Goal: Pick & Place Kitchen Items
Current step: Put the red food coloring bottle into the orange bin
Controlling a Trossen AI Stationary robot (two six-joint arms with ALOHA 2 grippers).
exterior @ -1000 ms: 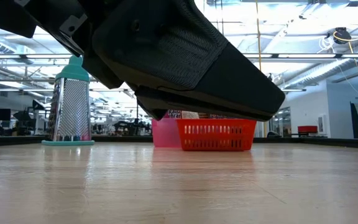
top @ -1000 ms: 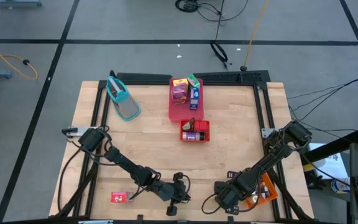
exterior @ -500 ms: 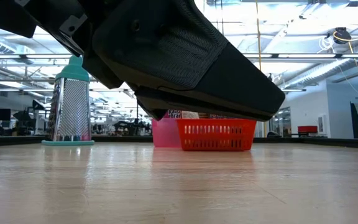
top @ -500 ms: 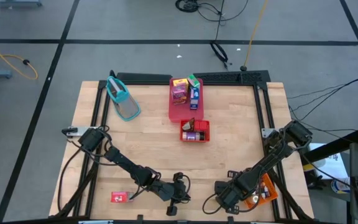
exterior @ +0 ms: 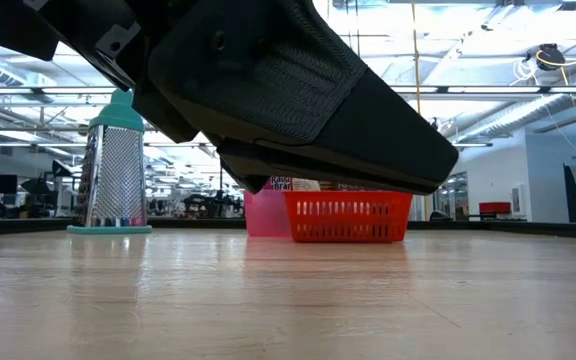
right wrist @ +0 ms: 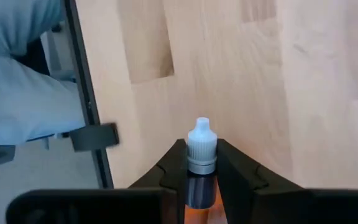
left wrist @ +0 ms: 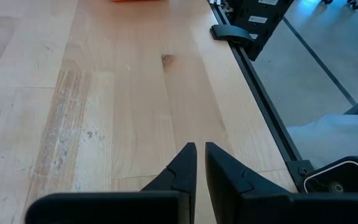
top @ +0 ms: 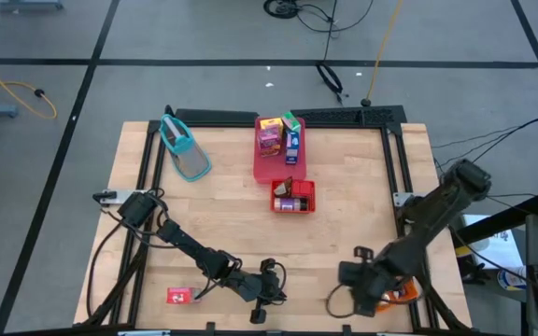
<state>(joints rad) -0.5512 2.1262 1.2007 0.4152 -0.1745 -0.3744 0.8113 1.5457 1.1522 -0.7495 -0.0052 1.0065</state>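
Your right gripper (right wrist: 201,163) is clamped on a small dark bottle (right wrist: 201,168) with a white cap, upright between its jaws above bare wood, so keep it level as you carry it. Well ahead, the pink tray (top: 271,165) holds cartons (top: 270,136) and the red basket (top: 293,197) a few small items. Your left gripper (left wrist: 200,163) waits, jaws together on nothing.

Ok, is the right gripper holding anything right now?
Yes. The right gripper is shut on a small dark bottle with a white dropper cap, clamped between its fingers.
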